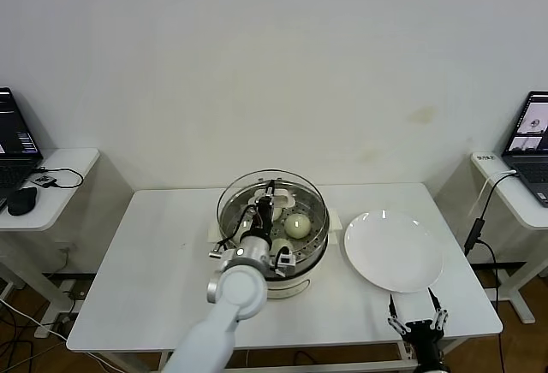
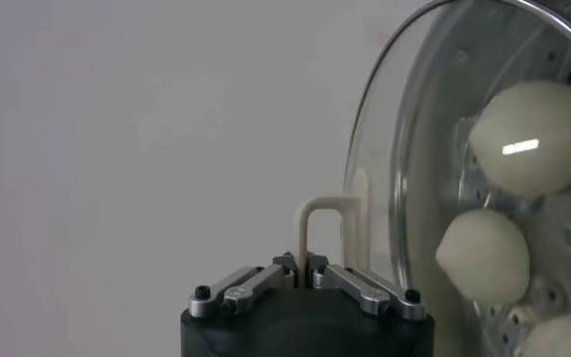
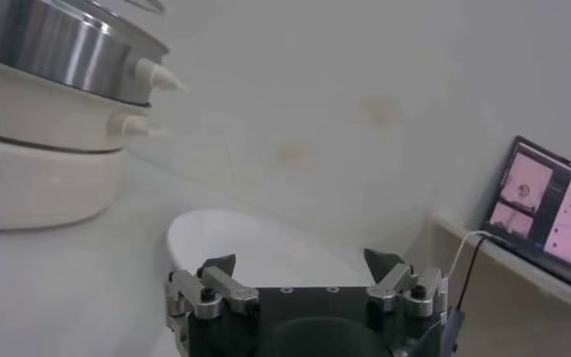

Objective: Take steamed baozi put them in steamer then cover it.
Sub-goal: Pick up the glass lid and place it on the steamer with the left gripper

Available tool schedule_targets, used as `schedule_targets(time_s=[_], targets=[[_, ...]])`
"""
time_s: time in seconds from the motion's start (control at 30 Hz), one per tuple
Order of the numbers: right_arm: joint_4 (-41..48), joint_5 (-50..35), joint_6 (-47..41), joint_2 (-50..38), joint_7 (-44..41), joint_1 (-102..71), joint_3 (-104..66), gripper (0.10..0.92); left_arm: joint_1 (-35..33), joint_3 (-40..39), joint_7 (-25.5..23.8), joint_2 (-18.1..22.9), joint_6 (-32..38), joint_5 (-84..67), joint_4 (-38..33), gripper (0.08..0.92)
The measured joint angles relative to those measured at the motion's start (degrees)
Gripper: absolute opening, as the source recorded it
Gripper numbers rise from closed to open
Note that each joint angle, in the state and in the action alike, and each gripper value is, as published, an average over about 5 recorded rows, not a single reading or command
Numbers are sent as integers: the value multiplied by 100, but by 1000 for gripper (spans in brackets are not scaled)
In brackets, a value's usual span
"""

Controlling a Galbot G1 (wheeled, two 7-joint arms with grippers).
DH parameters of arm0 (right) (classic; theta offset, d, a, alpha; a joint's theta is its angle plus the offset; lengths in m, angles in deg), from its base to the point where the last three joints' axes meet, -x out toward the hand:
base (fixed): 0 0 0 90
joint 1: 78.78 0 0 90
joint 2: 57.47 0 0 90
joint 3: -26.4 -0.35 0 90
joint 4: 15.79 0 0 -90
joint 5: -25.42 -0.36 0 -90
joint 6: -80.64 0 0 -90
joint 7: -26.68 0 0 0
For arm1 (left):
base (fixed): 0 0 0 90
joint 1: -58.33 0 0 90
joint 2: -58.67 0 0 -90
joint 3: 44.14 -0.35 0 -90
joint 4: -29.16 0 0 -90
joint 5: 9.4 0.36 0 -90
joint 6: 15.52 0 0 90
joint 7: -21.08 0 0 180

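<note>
The steamer (image 1: pixel 295 281), a steel pot on a white base, stands mid-table. My left gripper (image 1: pixel 267 205) is over it, shut on the cream handle (image 2: pixel 316 218) of the clear glass cover (image 1: pixel 272 174). The cover is over the pot; I cannot tell whether it rests on the rim. Through the glass (image 2: pixel 387 165) I see steamed baozi on the perforated tray, with one plain in the head view (image 1: pixel 297 225) and three in the left wrist view (image 2: pixel 532 136) (image 2: pixel 483 256) (image 2: pixel 561 340). My right gripper (image 1: pixel 415 323) is open and empty at the table's front right edge.
An empty white plate (image 1: pixel 394 249) lies right of the steamer, just beyond my right gripper (image 3: pixel 302 264); it also shows in the right wrist view (image 3: pixel 237 243), with the steamer (image 3: pixel 52 58) farther off. Side desks with laptops (image 1: pixel 15 138) (image 1: pixel 531 133) flank the table.
</note>
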Motion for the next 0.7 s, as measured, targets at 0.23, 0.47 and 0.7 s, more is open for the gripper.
schedule_targets(time_s=[0.23,0.47,0.7], targets=[[2,49,22,7,4,-28,26,823,-34,71,-50,257,13,294,227,134],[6,97,36,29,6,-52,67,823,-125,131,-89,406,10,430,268,134],[11,132,60,44,7,-69,112,823,-225,152,-122,489,7,464,242,134]])
